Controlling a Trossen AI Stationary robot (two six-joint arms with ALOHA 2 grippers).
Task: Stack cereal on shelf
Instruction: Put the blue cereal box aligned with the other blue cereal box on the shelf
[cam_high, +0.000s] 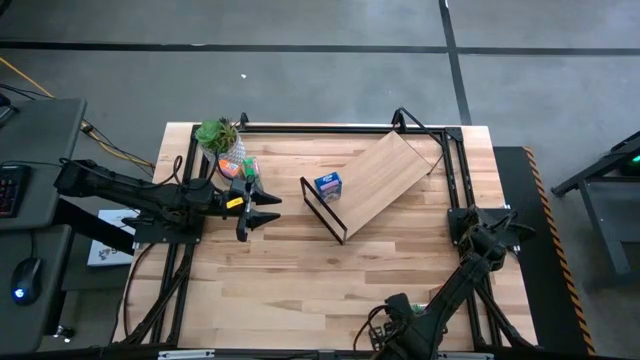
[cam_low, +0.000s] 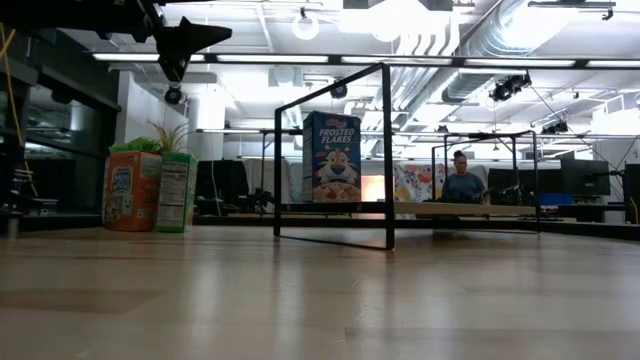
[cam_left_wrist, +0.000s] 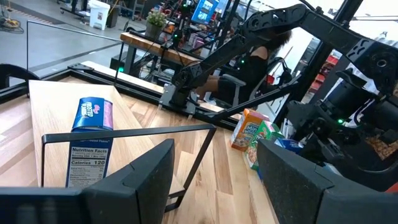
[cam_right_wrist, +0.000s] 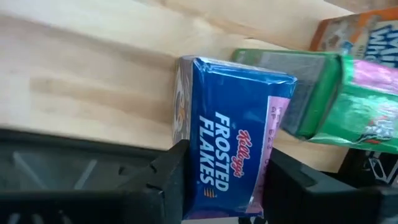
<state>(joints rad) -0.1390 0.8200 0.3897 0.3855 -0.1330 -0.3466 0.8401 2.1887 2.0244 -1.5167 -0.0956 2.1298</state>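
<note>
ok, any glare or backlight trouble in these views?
Low view: the ceiling lights blow out and the left gripper is a bare silhouette, but the blue cereal box on the shelf reads fine. High view: flat, even light, no hard shadows on the table. Right wrist view: no glare, print on the near blue box is legible.

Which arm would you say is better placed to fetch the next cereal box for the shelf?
Right. The left arm's open gripper hangs just beside the orange and green boxes, while the right arm already has its gripper closed on another blue cereal box.
</note>
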